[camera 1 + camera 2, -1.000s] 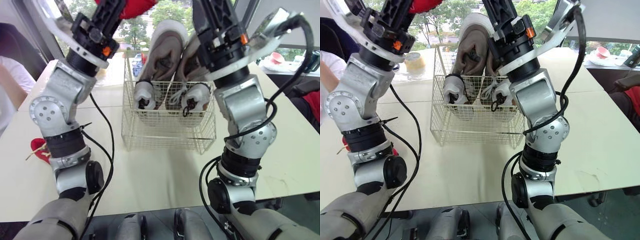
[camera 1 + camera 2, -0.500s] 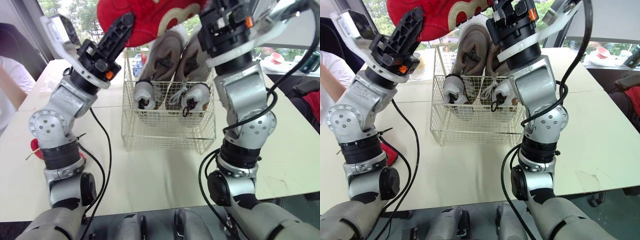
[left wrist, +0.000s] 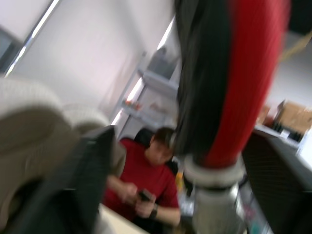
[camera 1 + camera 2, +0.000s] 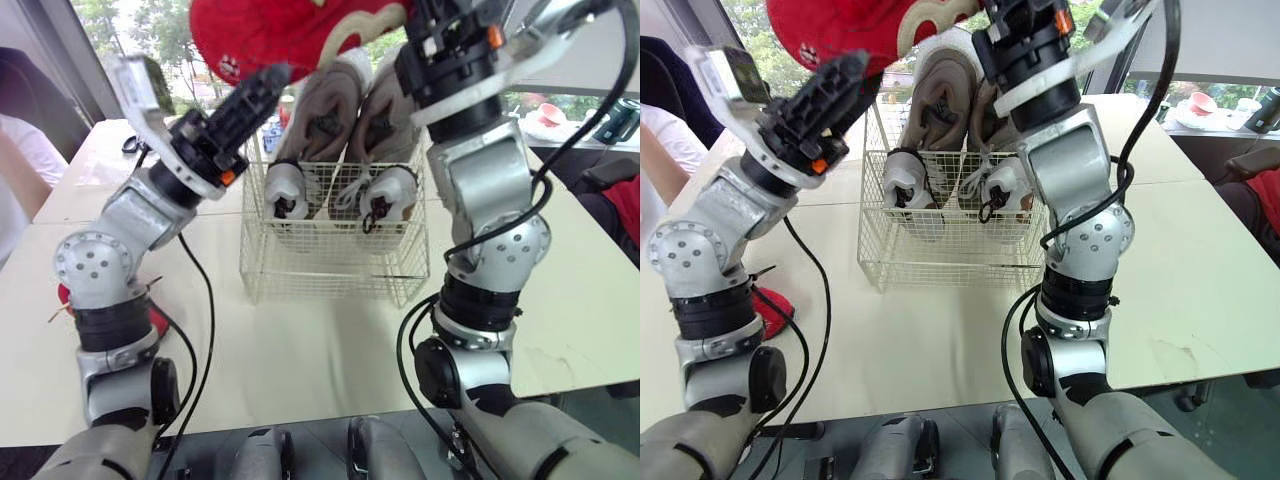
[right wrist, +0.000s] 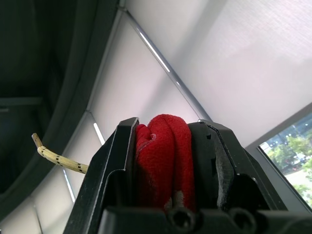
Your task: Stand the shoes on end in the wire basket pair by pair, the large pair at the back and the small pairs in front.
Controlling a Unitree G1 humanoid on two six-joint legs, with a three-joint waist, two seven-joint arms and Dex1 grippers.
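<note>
Progress partial: the white wire basket [image 4: 330, 270] held the large beige pair [image 4: 345, 100] upright at 12 o'clock and the small white pair [image 4: 290, 190] at 6 o'clock. The red fabric shoe [image 4: 290, 35] hung high above the basket, clamped in the upraised right end effector [image 5: 168, 146]. The left end effector [image 4: 255, 90], angled up, stood spread around it without evident grip. A second red shoe [image 4: 768, 303] lay on the table [image 4: 330, 350] at 8 o'clock.

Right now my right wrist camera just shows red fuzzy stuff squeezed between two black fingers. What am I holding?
Observer: A red shoe, held higher than the wire basket.
Operator: Is anything inside the basket?
Observer: Yes: a large beige pair stands at the back, a small white pair in front.
Operator: Where's my other hand?
Observer: The left gripper is open, one finger on each side of that shoe.
</note>
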